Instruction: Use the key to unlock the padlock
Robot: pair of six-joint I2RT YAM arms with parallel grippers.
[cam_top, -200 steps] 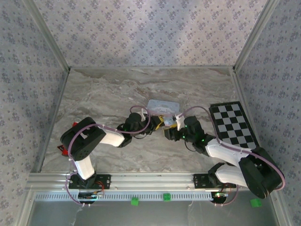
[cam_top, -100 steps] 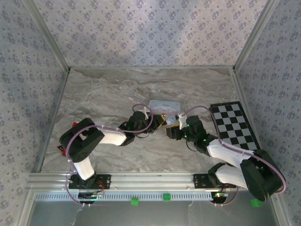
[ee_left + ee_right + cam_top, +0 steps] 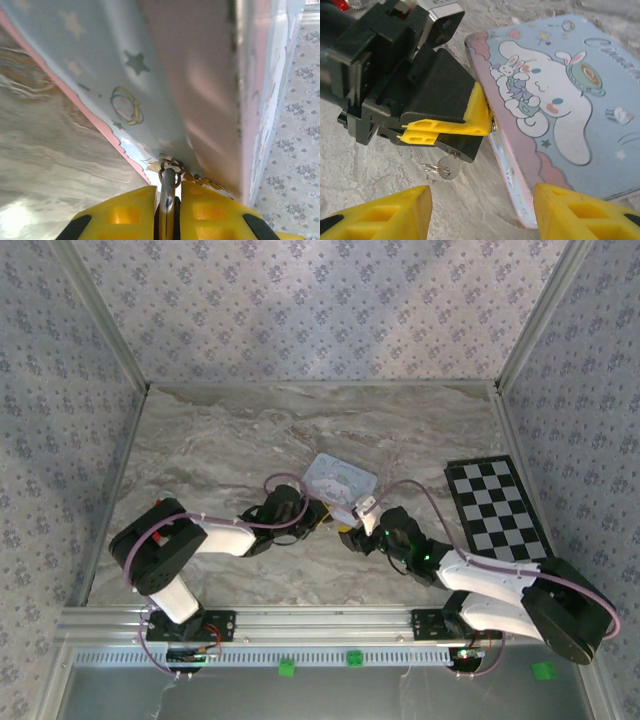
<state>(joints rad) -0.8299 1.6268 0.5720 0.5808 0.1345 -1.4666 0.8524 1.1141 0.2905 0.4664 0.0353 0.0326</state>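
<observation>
With the left pincer (image 3: 169,190) clenched on the padlock (image 3: 464,146) at the tin (image 3: 555,115) rim, the released right pincer (image 3: 481,199) must next close on the dangling key (image 3: 448,168) and turn it.

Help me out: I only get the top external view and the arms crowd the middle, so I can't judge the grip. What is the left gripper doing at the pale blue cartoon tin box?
Observer: In the left wrist view, the left gripper has its yellow fingers shut on a thin silver metal strip with a small ring at its tip, at the pink rim of the pale blue cartoon tin box.
Operator: Any key in sight?
Observer: The right wrist view shows a small silver key just under those fingers; hanging or lying on the grey marble table, I can't tell.
Operator: And the right gripper?
Observer: Its yellow fingers stand wide apart, holding nothing, the tin's corner close to one.
</observation>
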